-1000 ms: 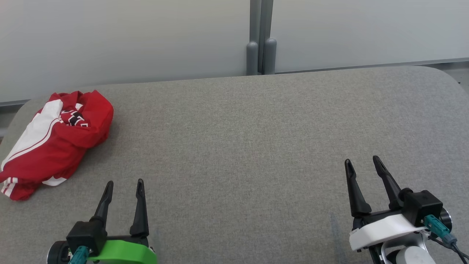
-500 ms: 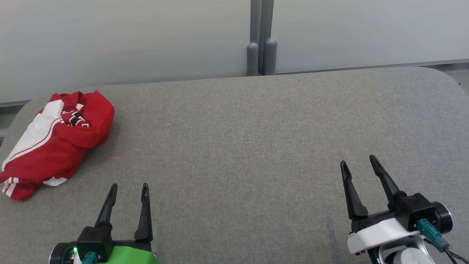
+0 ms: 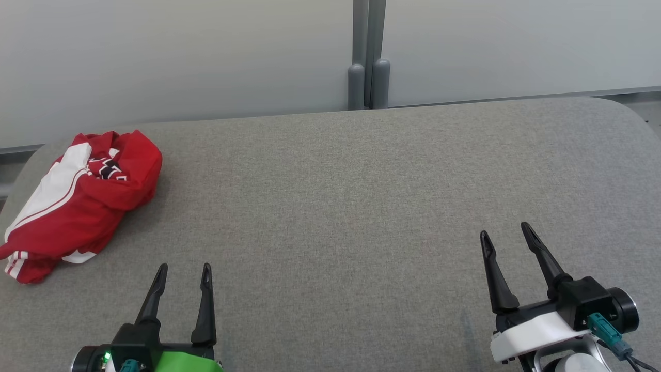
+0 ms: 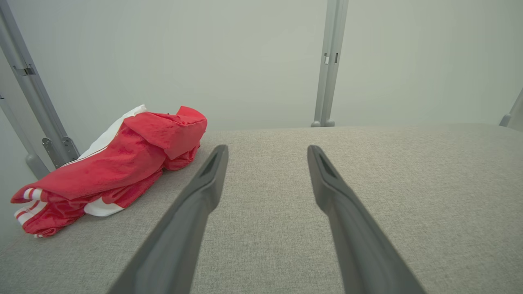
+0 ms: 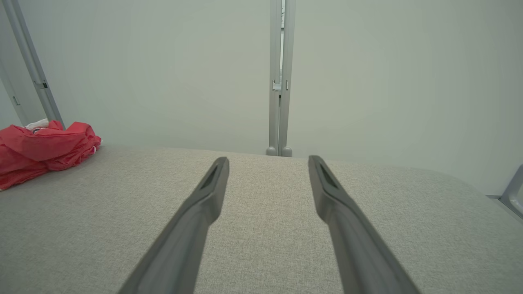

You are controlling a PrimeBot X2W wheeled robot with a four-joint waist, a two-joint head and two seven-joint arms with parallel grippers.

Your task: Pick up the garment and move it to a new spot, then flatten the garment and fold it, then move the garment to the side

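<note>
**Table** [image 3: 335, 206]: grey woven cover with rounded corners. Its far edge runs along the pale wall panels.

**Garment** [image 3: 77, 201]: red cloth with a broad white panel, thin white stripes at one hem and a small dark printed patch near the top.
- State: bunched in a loose heap, neither flattened nor folded.
- Place: on the table at the far left corner, with its length running down along the left edge. The striped hem is the end closest to the near edge.
- Contact: rests on the table cover only, and both grippers are apart from it.

**Left gripper** [image 3: 185, 266]: green housing, near the table's near edge toward the left side.
- Its two dark fingers [image 4: 196, 204] are spread with bare table cover between them, and they hold nothing.
- The tips point toward the far edge.
- The garment lies ahead of it and to its left, near but not touching.

**Right gripper** [image 3: 504, 230]: white housing with a teal connector, near the near edge toward the right side.
- Its fingers [image 5: 196, 216] are likewise spread and empty, leaning slightly leftward.
- It is well apart from the garment.

**Post** [image 3: 367, 51]: grey double upright between the wall panels, behind the middle of the far edge.
</note>
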